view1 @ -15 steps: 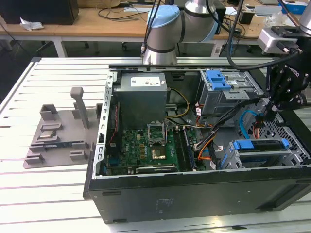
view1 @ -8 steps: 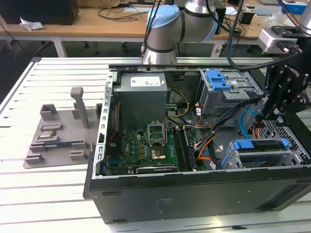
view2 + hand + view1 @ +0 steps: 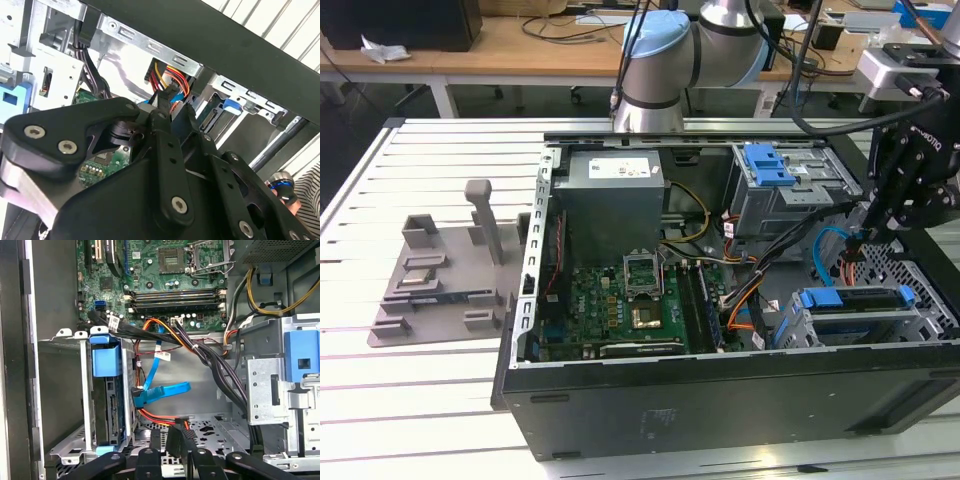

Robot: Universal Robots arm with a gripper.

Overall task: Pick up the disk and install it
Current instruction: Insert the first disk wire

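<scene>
**Gripper** [image 3: 861, 236] [image 3: 167, 100] [image 3: 172, 436]: black, on the arm [image 3: 660, 70]. It hangs inside the computer case [image 3: 720, 400], at the case's end on the exterior view's right. It is right at a black connector [image 3: 183, 425] with red, orange and yellow wires [image 3: 170, 80]. Whether it is clamped on the connector or released cannot be told.

**Disk** [image 3: 865, 301] [image 3: 111, 410]: stands on edge in the metal drive cage [image 3: 920, 322] in the case's corner nearest the exterior camera, on that view's right. Blue plastic [image 3: 106, 360] caps its end. Its socket edge faces up, out of the case's open side. It is just beside the gripper but not touching it.

**Blue flat cable** [image 3: 165, 390]: loose inside the case between the drive cage and the gripper, its plug close to the disk's socket edge.

**Second drive bay** [image 3: 790, 195] [image 3: 270, 390]: bare metal with a blue latch [image 3: 767, 165], along the case's far wall.

**Black cable bundle** [image 3: 210, 360]: crosses the case floor from the motherboard to the second bay.

**Motherboard** [image 3: 620, 310] [image 3: 175, 285]: green, on the case floor near its middle, processor socket open.

**Power supply** [image 3: 615, 200]: grey box in the case's far corner, on the exterior view's left.

**Grey fixture** [image 3: 440, 270]: outside the case, beside its wall on the exterior view's left.

**Worktop** [image 3: 420, 400]: white and slatted, carrying the case and the fixture.
</scene>
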